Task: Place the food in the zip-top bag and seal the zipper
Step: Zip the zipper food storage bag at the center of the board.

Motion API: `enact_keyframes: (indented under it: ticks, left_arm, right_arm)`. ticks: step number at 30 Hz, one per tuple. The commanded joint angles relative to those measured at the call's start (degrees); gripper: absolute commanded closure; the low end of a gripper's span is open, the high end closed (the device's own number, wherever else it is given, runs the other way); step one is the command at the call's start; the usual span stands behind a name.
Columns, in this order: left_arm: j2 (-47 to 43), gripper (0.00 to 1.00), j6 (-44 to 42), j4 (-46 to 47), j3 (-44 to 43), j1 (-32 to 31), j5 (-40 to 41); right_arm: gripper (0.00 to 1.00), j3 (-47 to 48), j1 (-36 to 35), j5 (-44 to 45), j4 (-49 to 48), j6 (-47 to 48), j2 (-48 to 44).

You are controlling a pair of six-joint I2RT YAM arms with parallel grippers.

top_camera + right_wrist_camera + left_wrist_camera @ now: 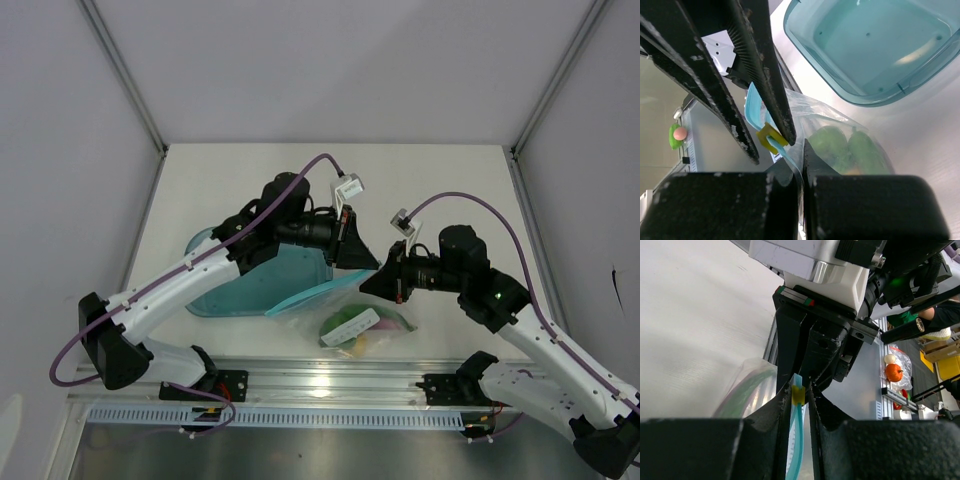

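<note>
Food [350,325] inside zip-top bag [830,120]. Right gripper [801,160] pinched on zipper [796,450]; left gripper [800,407] narrow around yellow slider [769,137], grip unclear

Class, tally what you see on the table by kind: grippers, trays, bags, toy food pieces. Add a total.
Grippers: 2, left gripper and right gripper
Trays: 1, teal tray
Bags: 1, zip-top bag
Food pieces: 3, green piece, yellow piece, pink piece
Total: 7

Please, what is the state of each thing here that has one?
zip-top bag, filled, one edge held
food, inside the bag
zipper, yellow slider between the left fingers; sealed or not, unclear
left fingers, slightly open around the zipper slider
right fingers, shut on the bag edge
</note>
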State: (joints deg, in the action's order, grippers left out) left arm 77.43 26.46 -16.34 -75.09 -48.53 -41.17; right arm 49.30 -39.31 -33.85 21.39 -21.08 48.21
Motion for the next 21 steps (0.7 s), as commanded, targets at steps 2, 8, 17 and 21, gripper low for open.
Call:
enact_keyframes:
  ticks: [2,8,17,21]
  left_arm:
    - [-1.05,0.78,-1.41,-1.06,-0.23,-0.25,-0.58]
    - [-1.23,0.76,-1.94,-2.03,-0.41,-0.25,0.03]
    - [-0.26,1.0,-2.64,-3.96,-1.37,-0.51,0.03]
    - [-0.17,0.99,-3.61,-4.23,-1.73,-0.6,-1.02]
  right_arm:
    - [1.0,1.33,-0.33,-0.17,-3.46,-1.07,-0.04]
    - [1.0,1.41,-0.24,-0.08,-3.28,-1.24,-0.39]
    - [1.0,1.5,-0.24,-1.57,-4.34,-1.6,-0.57]
    - [0.96,2.47,-0.07,-1.92,-2.49,-0.02,-0.31]
